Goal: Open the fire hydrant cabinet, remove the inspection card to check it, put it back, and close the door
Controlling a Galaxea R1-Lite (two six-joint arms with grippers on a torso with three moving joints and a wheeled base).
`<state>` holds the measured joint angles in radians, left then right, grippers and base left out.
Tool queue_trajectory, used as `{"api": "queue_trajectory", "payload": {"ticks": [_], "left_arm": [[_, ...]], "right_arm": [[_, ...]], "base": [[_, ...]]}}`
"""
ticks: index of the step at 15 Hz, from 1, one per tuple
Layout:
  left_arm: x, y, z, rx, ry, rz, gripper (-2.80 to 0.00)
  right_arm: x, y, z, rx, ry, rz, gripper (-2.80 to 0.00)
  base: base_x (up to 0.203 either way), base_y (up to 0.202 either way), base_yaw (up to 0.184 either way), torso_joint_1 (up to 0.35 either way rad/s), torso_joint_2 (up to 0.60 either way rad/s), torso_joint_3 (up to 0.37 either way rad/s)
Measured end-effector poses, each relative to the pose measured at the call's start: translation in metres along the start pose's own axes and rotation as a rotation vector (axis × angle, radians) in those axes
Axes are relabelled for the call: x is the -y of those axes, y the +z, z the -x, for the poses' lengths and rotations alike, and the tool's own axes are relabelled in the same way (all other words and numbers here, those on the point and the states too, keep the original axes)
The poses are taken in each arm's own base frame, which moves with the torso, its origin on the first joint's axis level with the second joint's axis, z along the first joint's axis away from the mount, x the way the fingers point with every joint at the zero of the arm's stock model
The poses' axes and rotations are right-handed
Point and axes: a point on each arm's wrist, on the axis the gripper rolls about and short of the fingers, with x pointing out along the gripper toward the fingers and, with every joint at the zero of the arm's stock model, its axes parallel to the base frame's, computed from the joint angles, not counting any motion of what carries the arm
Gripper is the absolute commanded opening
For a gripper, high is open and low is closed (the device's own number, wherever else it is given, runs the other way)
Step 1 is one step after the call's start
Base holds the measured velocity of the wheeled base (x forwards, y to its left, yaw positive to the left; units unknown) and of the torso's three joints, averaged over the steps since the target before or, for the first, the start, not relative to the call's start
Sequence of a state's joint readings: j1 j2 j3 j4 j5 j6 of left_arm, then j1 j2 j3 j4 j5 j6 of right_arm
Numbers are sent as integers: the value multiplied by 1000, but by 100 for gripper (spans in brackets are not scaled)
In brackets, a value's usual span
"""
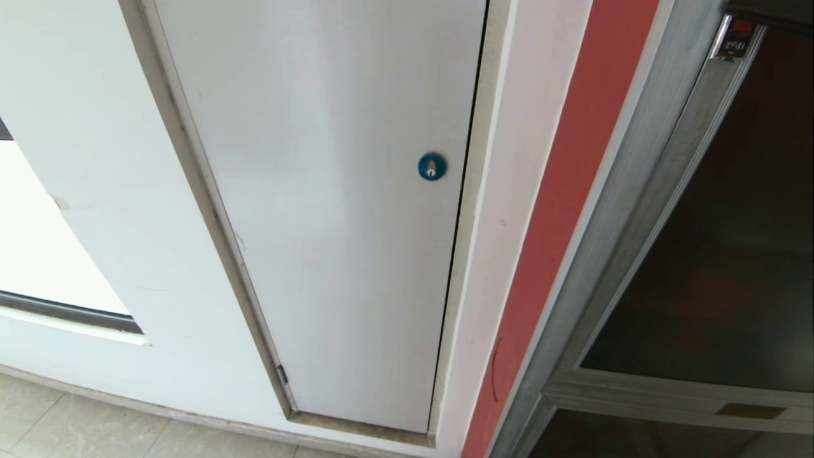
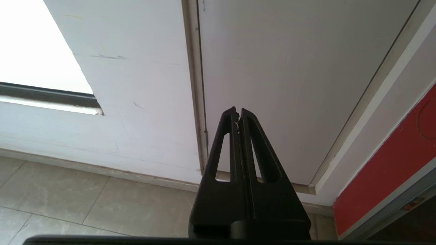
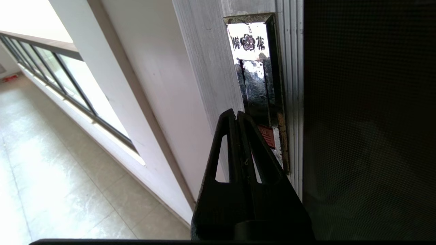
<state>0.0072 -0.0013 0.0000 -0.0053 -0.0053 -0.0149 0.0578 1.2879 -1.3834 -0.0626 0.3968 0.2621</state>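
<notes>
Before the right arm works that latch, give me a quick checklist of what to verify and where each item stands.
1. Right pincer shut, tips at the shiny metal latch plate: ok.
2. Small red latch tab in view beside the tips: ok.
3. Dark tinted glass door in its silver aluminium frame looks closed: ok.
4. Tips touching the latch: cannot tell.
5. Left pincer shut, away at the plain white panel: ok.
6. Inspection card visible: not ok.

The door (image 1: 712, 254) of the fire hydrant cabinet (image 1: 610, 267) is set at three o'clock of the white panel (image 1: 331, 210), a wall strip (image 1: 553, 216) between them. The latch (image 1: 732, 37) is mounted at the door's left edge.
</notes>
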Motion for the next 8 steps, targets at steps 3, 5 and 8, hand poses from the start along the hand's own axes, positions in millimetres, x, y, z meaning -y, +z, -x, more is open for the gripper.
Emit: {"api": "queue_trajectory", "payload": {"ticks": [3,5,8], "left_arm": [[0,0,0,0,0,0,-280],[0,0,0,0,0,0,-280],[0,0,0,0,0,0,-280]], "right_arm": [[2,1,1,7,-18,2,-280],[3,1,1,7,-21,2,-280],[3,0,1,5,-23,2,-280]], "base": [[0,0,0,0,0,0],[0,0,0,0,0,0],[0,0,0,0,0,0]]}}
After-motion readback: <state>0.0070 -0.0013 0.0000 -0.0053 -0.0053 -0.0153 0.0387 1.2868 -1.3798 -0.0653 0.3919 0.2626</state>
